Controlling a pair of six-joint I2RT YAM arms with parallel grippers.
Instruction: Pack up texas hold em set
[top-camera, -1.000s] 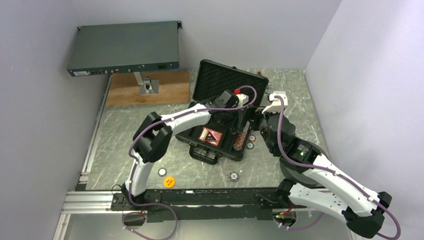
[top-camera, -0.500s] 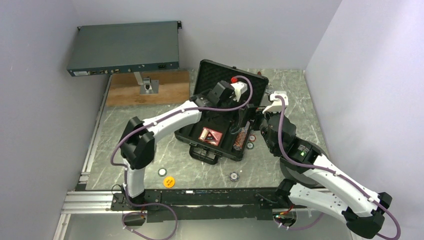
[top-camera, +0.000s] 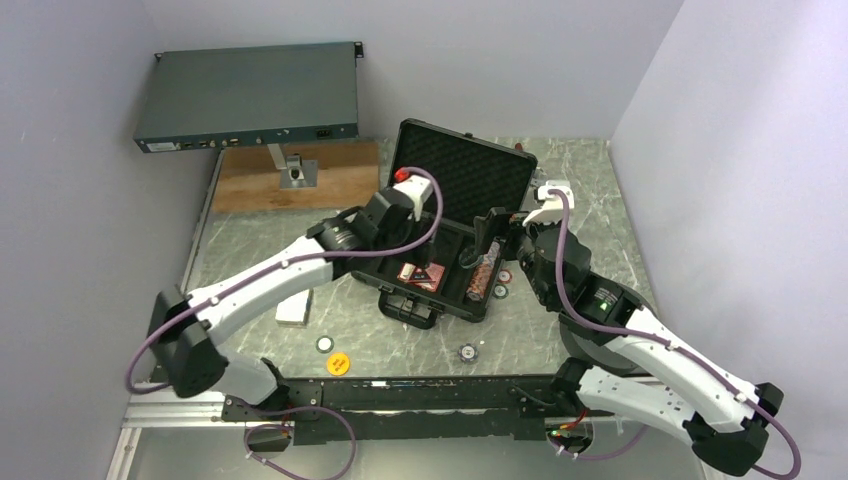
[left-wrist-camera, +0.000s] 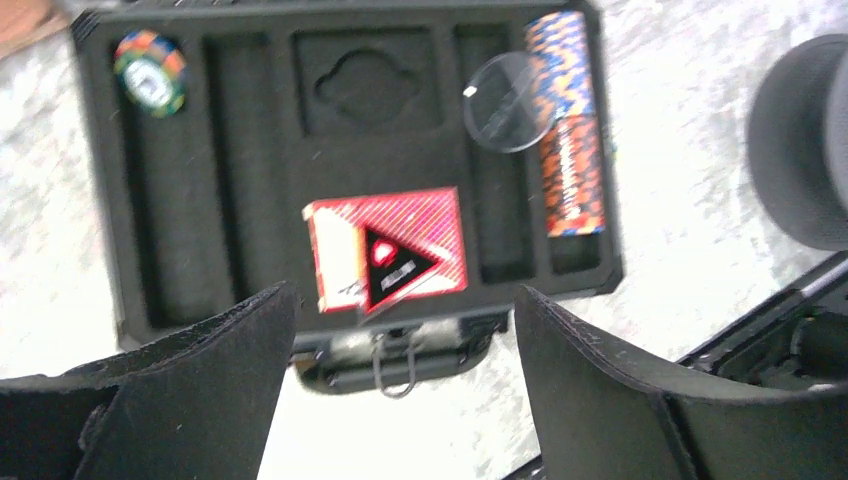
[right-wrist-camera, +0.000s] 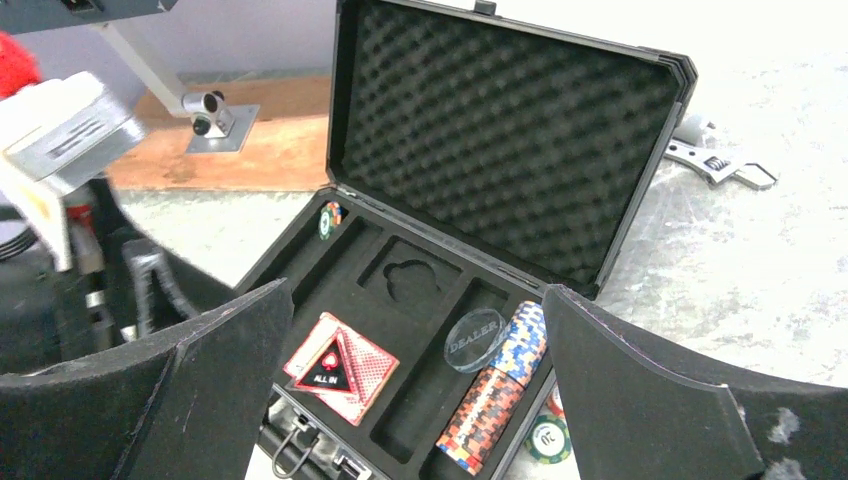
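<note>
The black case (top-camera: 400, 300) lies open at the table's middle, its foam lid (top-camera: 460, 175) upright. In it are a red card deck (left-wrist-camera: 385, 248), a row of chips (left-wrist-camera: 565, 130), a clear dealer disc (left-wrist-camera: 507, 88) and a few chips in the far-left slot. My left gripper (left-wrist-camera: 400, 300) is open and empty above the case's front edge, near the deck (top-camera: 420, 272). My right gripper (right-wrist-camera: 415, 290) is open and empty, at the case's right side by the chip row (right-wrist-camera: 500, 385). An orange disc (top-camera: 338, 363) and loose chips (top-camera: 325, 343) (top-camera: 468, 352) lie on the table in front.
Two chips (top-camera: 503, 285) lie beside the case's right edge. A pale flat block (top-camera: 292, 308) lies left of the case. A grey-blue rack box (top-camera: 248, 97) stands over a wooden board (top-camera: 300, 175) at the back left. A wrench (right-wrist-camera: 715, 165) lies behind the lid.
My left arm has moved up and to the left. The right arm has hardly moved.
</note>
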